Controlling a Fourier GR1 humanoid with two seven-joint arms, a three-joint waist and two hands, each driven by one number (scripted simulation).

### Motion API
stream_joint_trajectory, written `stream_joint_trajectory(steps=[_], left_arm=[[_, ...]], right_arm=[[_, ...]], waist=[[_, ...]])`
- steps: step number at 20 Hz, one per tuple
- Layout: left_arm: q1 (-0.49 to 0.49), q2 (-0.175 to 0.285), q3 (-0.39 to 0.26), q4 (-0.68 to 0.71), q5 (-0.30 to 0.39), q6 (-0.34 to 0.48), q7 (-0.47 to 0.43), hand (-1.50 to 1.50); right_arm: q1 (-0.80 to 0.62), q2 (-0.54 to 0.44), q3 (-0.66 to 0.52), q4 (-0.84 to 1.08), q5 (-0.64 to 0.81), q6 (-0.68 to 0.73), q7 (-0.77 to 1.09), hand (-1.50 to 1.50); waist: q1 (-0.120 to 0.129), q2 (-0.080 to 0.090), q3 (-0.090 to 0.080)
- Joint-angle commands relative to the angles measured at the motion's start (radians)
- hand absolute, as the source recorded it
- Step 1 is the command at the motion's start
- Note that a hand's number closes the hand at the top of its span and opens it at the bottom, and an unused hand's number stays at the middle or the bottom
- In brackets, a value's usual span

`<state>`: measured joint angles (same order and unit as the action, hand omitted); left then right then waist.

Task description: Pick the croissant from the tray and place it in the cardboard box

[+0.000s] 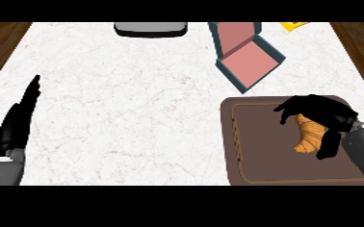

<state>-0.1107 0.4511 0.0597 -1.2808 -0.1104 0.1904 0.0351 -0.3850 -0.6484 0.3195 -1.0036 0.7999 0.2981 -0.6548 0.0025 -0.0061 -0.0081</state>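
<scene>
Now, croissant beneath curled right hand

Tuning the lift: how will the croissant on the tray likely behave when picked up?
The croissant, a curved pastry, is probably light and stiff. The right hand curls round it, so its crust may dent. Lying flat on the tray, it likely won't roll.

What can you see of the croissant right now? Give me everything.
The croissant is a golden-orange, curved pastry with faint ridges and a baked, crusty look. It sits in the right part of the dark brown tray. Its lower tip shows, and its upper end is hidden under the right hand. That hand's black fingers and thumb curl round it from both sides. I cannot tell whether it rests on the tray or is just lifted.
</scene>
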Motion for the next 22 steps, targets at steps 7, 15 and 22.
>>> stream_joint_trajectory(steps=[7,15,22], left_arm=[[-0.001,-0.020,-0.001,-0.016,-0.035,-0.001,0.000,0.00],[0.038,-0.026,0.014,-0.037,-0.018,-0.010,-0.003,0.00],[0.059,-0.025,0.024,-0.068,-0.035,-0.009,0.014,0.00]], right_arm=[[-0.053,0.064,-0.164,0.168,0.034,-0.213,0.073,1.50],[-0.144,-0.064,-0.403,0.322,-0.025,-0.305,0.316,1.50],[-0.128,-0.081,-0.478,0.147,-0.074,-0.419,0.303,1.50]], waist=[[0.004,0.011,0.009],[0.014,0.010,0.009],[-0.009,-0.001,0.008]])
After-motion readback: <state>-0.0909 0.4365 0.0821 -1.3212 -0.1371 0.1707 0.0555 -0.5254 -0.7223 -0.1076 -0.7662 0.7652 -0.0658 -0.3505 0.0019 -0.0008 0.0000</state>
